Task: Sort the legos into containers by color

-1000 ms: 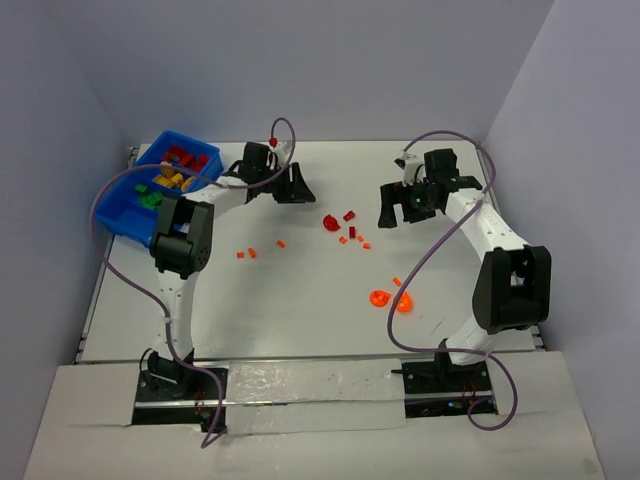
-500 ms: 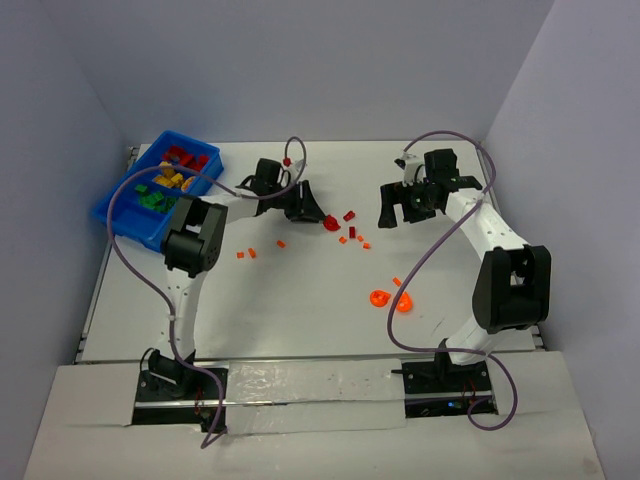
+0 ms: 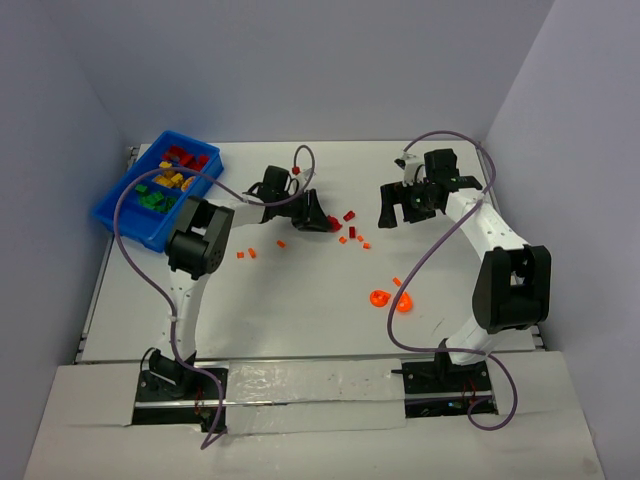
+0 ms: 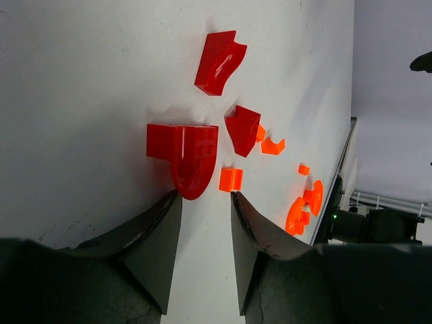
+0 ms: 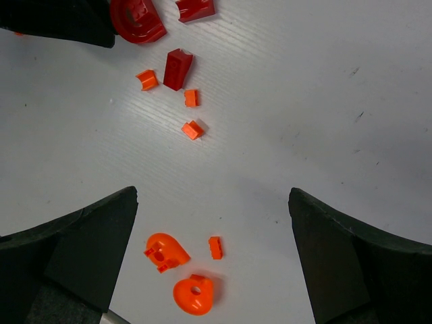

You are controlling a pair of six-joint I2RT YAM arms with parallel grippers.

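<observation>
The blue bin [image 3: 112, 212] stands at the far left and holds red, yellow and green legos. Loose red legos [image 3: 349, 215] and tiny orange bits [image 3: 359, 239] lie mid-table. My left gripper [image 3: 318, 218] is open and empty, low over the table. In the left wrist view its tips [image 4: 204, 197] sit just short of a red rounded brick [image 4: 185, 158], with an orange bit [image 4: 231, 179] beside it. My right gripper [image 3: 405, 210] is wide open and empty, raised above the table. Its wrist view [image 5: 212, 196] shows two orange rounded pieces [image 5: 165, 251] below.
Small orange bits [image 3: 246, 254] lie left of centre, and another [image 3: 281, 243] lies nearer the left gripper. Two orange rounded pieces [image 3: 379, 298] and a small orange brick [image 3: 397, 282] lie right of centre. Purple cables loop over both arms. Grey walls enclose the table.
My left gripper has swung right, from a short way off to the cluster of red legos mid-table. The right arm has not moved.
</observation>
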